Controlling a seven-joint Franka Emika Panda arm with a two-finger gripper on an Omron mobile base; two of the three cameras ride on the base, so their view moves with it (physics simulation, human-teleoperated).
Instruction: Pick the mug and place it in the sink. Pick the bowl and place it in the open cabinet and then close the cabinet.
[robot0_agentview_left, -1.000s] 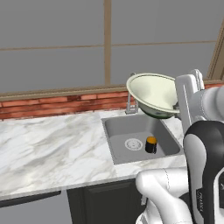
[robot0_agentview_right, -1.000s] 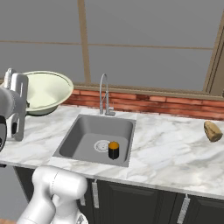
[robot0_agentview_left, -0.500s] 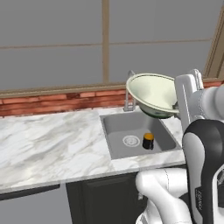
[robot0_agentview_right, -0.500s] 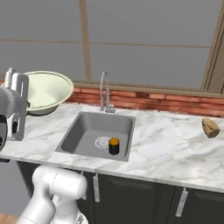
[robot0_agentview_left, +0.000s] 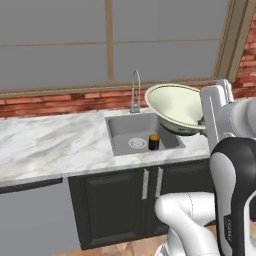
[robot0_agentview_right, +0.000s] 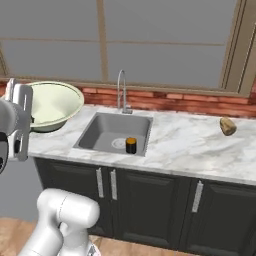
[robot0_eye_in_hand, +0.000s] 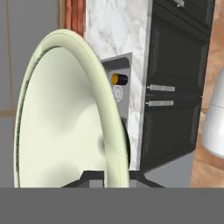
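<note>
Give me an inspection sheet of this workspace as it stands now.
Surface: marble counter, lying bare around the sink.
Job's things: bowl held tilted in the air beside the sink; small dark mug with orange top standing in the basin by the drain.
Clutter: brownish lump on the counter right of the sink.
Grippers: gripper shut on the bowl's rim.
Cables: nothing seen.
Surroundings: faucet, brick backsplash, window, dark base cabinets.

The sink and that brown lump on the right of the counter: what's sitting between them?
Nothing: in the right base view, bare marble counter runs from the sink to the brown lump.
</note>
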